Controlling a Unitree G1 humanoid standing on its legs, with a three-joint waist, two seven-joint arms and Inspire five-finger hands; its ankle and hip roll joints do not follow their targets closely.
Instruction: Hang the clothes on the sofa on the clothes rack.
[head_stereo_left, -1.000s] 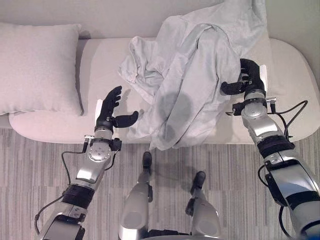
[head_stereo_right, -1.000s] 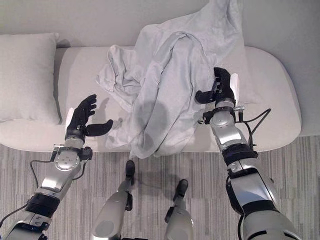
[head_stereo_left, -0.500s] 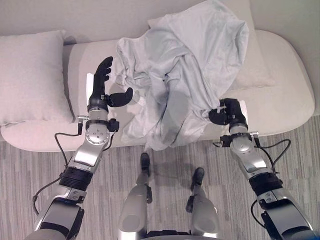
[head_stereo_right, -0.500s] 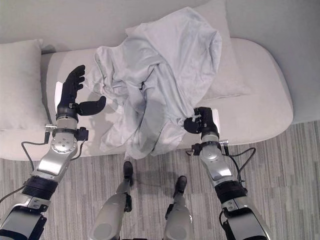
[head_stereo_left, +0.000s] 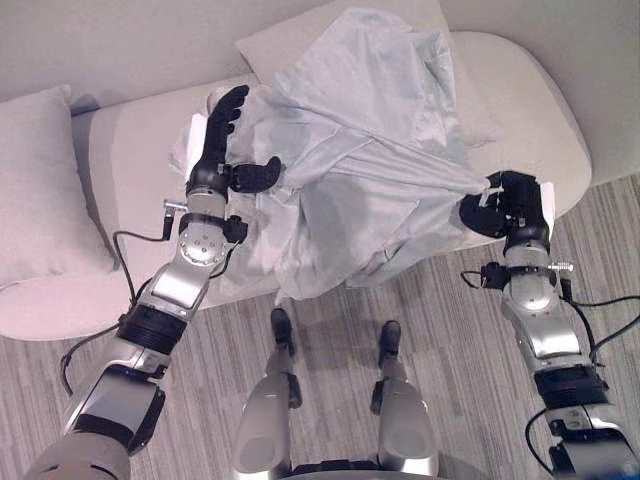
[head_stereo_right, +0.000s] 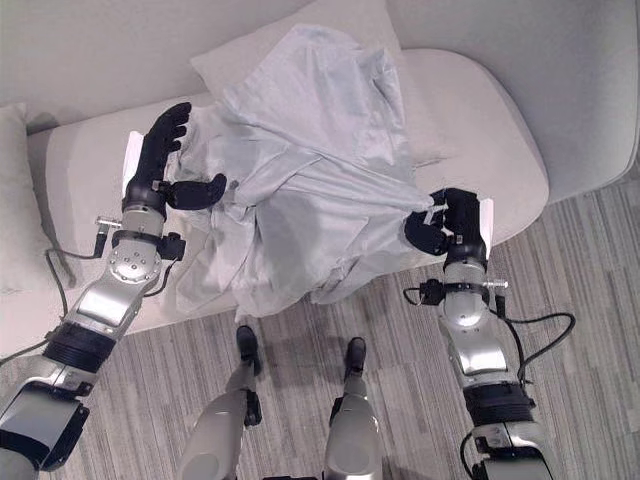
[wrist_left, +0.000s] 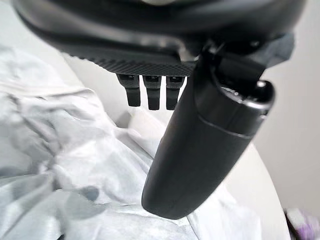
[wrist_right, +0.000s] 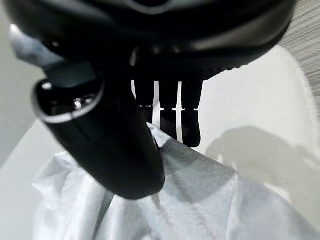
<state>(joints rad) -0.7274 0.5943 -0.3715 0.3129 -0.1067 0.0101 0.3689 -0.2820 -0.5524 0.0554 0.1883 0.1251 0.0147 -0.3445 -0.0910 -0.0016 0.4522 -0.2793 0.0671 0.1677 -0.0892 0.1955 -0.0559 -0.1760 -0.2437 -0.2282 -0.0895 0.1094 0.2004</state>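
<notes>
No readable text, label or number appears on anything.

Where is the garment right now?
The pale grey garment lies spread over the middle of the sofa, between the open left hand and the right hand, which pinches its edge.

Left arm reaches far forward, its hand (head_stereo_left: 222, 140) spread, fingers straight and thumb jutting sideways. Right hand (head_stereo_left: 512, 203) sits low and near, fingers curled tight, pinching.

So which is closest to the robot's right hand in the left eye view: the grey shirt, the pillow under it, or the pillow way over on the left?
1. Grey shirt, pinched in the right hand.
2. Pillow under the shirt, at the sofa's back.
3. Left pillow, at the far left end.
</notes>
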